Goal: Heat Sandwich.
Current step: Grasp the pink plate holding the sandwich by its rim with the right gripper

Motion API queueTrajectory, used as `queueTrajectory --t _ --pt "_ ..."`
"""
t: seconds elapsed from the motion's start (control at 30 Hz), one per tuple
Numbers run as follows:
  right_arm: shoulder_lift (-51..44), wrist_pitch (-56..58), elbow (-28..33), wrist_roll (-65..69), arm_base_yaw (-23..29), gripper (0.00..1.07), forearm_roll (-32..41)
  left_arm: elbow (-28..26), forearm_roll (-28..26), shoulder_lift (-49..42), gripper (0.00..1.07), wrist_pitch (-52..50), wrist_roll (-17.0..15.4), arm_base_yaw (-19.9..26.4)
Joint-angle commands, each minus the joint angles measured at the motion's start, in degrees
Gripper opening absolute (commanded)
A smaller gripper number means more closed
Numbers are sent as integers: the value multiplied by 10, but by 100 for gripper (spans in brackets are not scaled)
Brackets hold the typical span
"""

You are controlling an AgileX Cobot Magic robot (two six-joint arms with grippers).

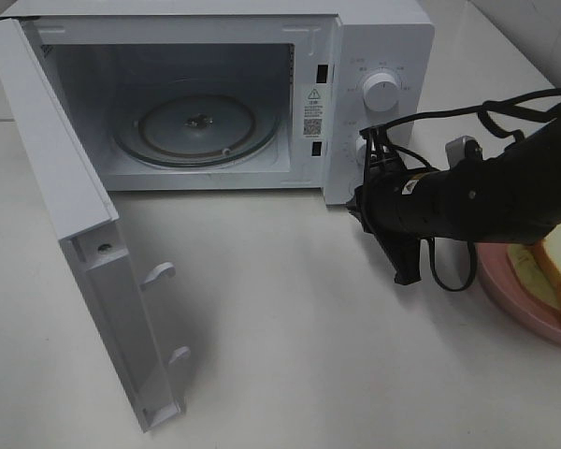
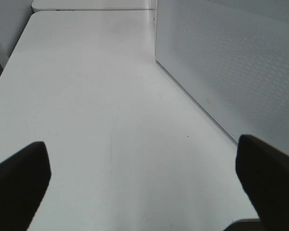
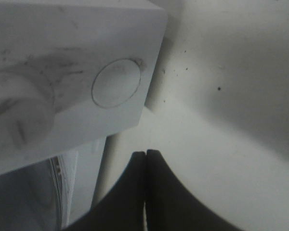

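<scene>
Sandwich (image 1: 553,276) lies under right arm (image 1: 486,192), its tool (image 1: 404,271) pinched together.

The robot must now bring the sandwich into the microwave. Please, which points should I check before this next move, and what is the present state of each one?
1. The microwave door is open: ok, it stands wide open.
2. The glass turntable is free: ok, nothing lies on it.
3. The sandwich is on its pink plate: ok, though the right arm and the picture's edge hide part of it.
4. The right gripper is ready to grasp: not ok, its jaws are shut and empty, near the control panel.
5. The left gripper is open: ok, empty, above the table.
6. A good grip point on the sandwich: cannot tell, too little shows.
</scene>
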Motion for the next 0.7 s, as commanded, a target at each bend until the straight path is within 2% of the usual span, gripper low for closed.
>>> queueTrajectory --t 0.03,0.23,0.47,0.6,0.63,0.7 --pt "-35 61 2 -28 -3 2 -74 0 1 -11 100 -6 -2 2" --pt "-74 159 1 -73 -3 3 -163 0 1 -11 100 -6 -2 2" --pt "-116 237 1 -197 -4 3 -173 0 1 -11 100 -6 -2 2" --pt "-142 312 1 -342 -4 4 -175 0 1 -11 100 -6 -2 2" --pt "-142 312 1 -342 -4 4 -175 0 1 -11 100 -6 -2 2" --pt "-152 357 1 -442 -4 5 -179 0 1 -11 100 -6 -2 2"
